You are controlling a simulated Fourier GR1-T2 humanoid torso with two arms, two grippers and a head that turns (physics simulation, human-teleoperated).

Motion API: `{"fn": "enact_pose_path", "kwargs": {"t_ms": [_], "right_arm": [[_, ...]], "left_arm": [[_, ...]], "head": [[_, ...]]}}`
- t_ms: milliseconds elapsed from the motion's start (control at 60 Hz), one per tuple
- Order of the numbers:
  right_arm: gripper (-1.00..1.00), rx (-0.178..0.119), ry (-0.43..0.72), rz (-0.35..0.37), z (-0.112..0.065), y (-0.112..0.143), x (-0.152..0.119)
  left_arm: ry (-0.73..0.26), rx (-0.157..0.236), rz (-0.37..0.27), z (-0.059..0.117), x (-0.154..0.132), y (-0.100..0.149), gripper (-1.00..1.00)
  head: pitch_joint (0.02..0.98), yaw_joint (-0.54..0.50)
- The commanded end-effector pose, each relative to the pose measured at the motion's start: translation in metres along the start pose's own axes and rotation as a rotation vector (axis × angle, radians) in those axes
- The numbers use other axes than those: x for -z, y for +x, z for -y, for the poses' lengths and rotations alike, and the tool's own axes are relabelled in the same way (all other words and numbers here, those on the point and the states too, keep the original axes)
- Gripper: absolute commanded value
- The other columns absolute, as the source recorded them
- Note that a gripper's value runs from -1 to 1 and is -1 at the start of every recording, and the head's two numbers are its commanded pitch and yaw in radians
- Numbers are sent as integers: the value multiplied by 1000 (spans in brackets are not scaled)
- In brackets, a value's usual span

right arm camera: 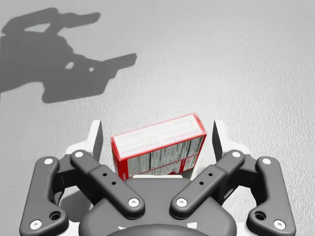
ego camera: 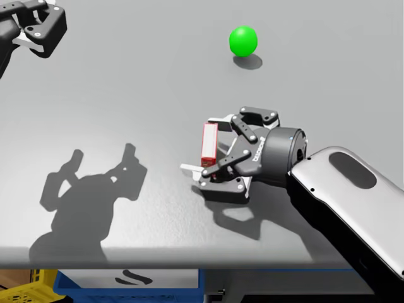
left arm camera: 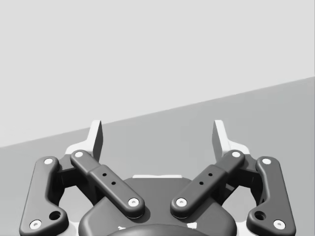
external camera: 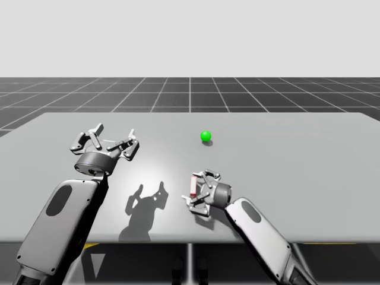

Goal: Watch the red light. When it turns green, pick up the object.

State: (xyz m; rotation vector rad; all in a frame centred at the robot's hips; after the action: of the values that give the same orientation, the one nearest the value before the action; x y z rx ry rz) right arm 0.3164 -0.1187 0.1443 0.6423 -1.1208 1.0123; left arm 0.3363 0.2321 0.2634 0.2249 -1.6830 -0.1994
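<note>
Two fingers of the right gripper (right arm camera: pixel 157 133) stand open astride the red box (right arm camera: pixel 157 146), so with the light (external camera: pixel 205 136) green they should close squarely before lifting; the left gripper (left arm camera: pixel 157 135) hangs open, empty.

One flat grey desk (external camera: pixel 297 148) carries one small glowing green ball (external camera: pixel 205 136) and one red rectangular cardboard box (ego camera: pixel 209 142). Two dark metal two-finger tools: the left tool (external camera: pixel 114 138) and the right tool (ego camera: pixel 201 144).
</note>
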Motion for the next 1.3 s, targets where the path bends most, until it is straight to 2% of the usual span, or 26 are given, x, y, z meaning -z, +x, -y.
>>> {"fn": "enact_pose_path", "kwargs": {"t_ms": [17,83,117,150,167,200,217,233,250,333,467,733,767,1000,1067,1167,1300], "right_arm": [[-1000,-5,5,-13,1,-5,7],[-1000,-7,6,-14,1,-5,7],[-1000,-14,6,-17,1,-6,6],[-1000,-33,7,-13,0,-7,5],[-1000,-31,8,-13,0,-7,5],[-371,-47,-25,-2,-1,-9,4],[438,-52,-17,-8,-1,-10,3],[944,-57,-9,-10,-2,-10,2],[1000,-59,-6,-10,-2,-10,2],[1000,-52,-6,-20,-2,-11,0],[1000,-61,-1,-24,-2,-10,-1],[1000,-71,-1,-26,-1,-10,-3],[1000,-70,-2,-24,-1,-10,-3],[1000,-77,-4,-19,-1,-10,-4],[1000,-85,-4,-3,-1,-5,-7],[1000,-79,-17,50,2,12,-13],[1000,-100,-65,128,8,40,-25]], "left_arm": [[-1,0,0,0,0,0,-1000],[-1,0,0,0,0,0,-1000],[-2,1,0,0,1,0,-1000],[-2,1,0,0,1,0,-1000],[-2,1,0,0,1,0,-1000],[-2,1,0,0,1,0,-1000],[-2,1,0,0,1,0,-1000],[-2,1,0,0,1,0,-1000],[-2,1,0,0,1,0,-1000],[-2,1,0,0,1,0,-1000],[-2,1,0,0,1,0,-1000],[-2,1,0,0,1,0,-1000],[-2,1,0,0,1,0,-1000],[-6,6,-4,4,0,-2,-1000],[-5,5,-4,3,0,-2,-1000],[-4,3,-3,3,0,-2,-1000],[-3,4,-4,4,0,-2,-1000]], "head": [[903,-3],[902,-4],[902,-5],[901,-6],[900,-6],[900,-7],[899,-7],[898,-8],[898,-8],[895,-10],[860,-20],[635,-39],[583,-40],[463,-44],[457,-47],[457,-54],[459,-57]]}}
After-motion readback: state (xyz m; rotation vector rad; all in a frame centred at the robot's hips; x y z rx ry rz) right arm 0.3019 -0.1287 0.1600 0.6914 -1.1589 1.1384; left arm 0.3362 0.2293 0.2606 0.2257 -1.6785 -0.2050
